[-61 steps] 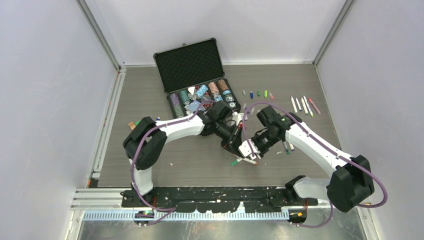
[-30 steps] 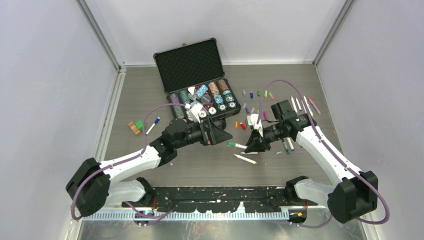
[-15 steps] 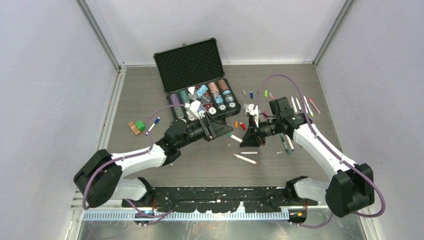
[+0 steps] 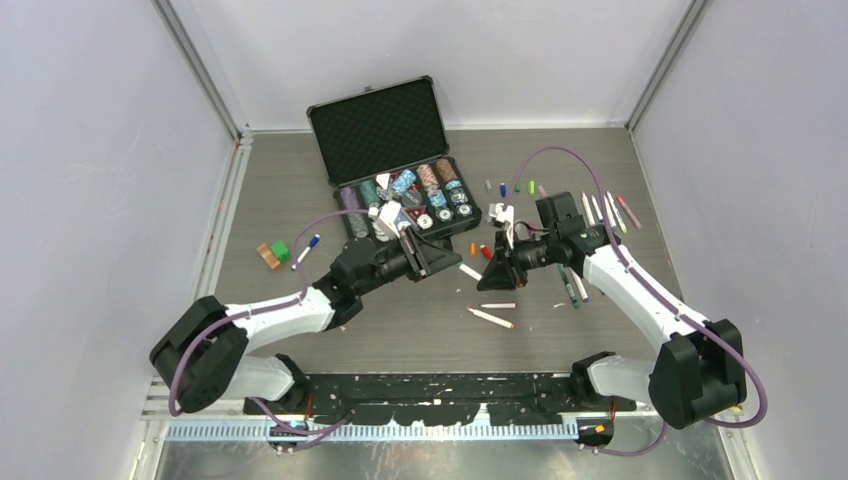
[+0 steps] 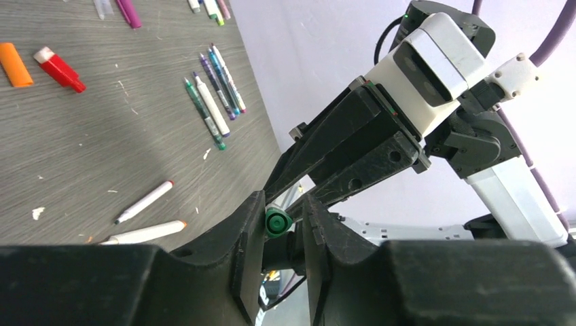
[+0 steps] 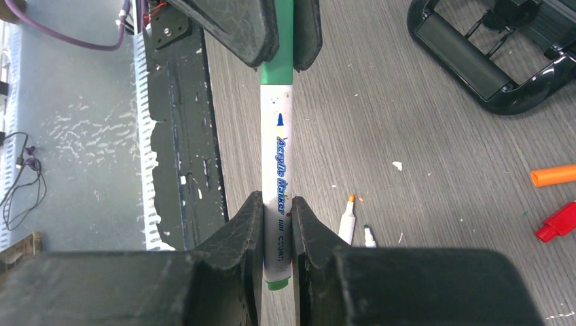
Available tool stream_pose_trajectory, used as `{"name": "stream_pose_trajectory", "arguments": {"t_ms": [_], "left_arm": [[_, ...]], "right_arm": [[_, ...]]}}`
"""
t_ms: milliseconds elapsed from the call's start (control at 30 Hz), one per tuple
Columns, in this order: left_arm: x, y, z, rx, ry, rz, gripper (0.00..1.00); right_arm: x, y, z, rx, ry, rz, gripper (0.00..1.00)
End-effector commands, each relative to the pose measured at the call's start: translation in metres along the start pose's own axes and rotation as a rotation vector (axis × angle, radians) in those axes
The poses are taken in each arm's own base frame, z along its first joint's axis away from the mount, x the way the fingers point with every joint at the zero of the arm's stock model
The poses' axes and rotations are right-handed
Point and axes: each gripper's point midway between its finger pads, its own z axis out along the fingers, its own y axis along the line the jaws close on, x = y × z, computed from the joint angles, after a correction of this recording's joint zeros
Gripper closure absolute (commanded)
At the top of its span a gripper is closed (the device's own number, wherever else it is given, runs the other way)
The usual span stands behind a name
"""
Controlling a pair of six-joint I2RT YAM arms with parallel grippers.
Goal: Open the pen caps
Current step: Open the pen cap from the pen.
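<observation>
1. Gripped item. An acrylic marker [image 4: 469,272] with a white barrel is held off the table [image 4: 400,330], just right of centre in the overhead view, and spans the gap between the two grippers.

2. Right gripper [image 6: 277,227]. The fingers are clamped on the lower end of the barrel. In the right wrist view the barrel runs straight up the frame from them.

3. Left gripper [image 4: 450,263]. The fingers [image 6: 238,27] are closing on the green cap [image 5: 275,221], one on each side. The cap is seated on the barrel.

4. Loose caps. An orange cap [image 4: 473,249] and a red cap [image 4: 486,252] lie side by side on the table, just above the held marker in the overhead view. A row of small caps [image 4: 515,187] lies further up.

5. Other pens. Two uncapped pens [image 4: 497,312] lie below the grippers. A group of pens [image 4: 605,210] lies at the upper right.

6. Other items. An open black case [image 4: 380,130] holding poker chips [image 4: 400,190] stands at upper centre.
</observation>
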Motion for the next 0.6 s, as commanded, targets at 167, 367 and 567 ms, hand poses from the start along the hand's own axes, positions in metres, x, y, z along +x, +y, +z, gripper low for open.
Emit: {"name": "stream_pose_trajectory", "arguments": {"t_ms": [167, 367, 567], "left_arm": [[-0.009, -0.017, 0.002, 0.020, -0.007, 0.069, 0.92], [-0.023, -0.016, -0.007, -0.007, -0.089, 0.123, 1.00], [-0.059, -0.009, -0.039, -0.136, -0.282, 0.201, 1.00]], "right_arm": [[-0.004, -0.006, 0.004, 0.019, -0.007, 0.000, 0.99], [-0.001, -0.005, 0.004, 0.012, 0.004, -0.004, 1.00], [0.005, -0.004, 0.005, -0.008, 0.030, -0.005, 1.00]]}}
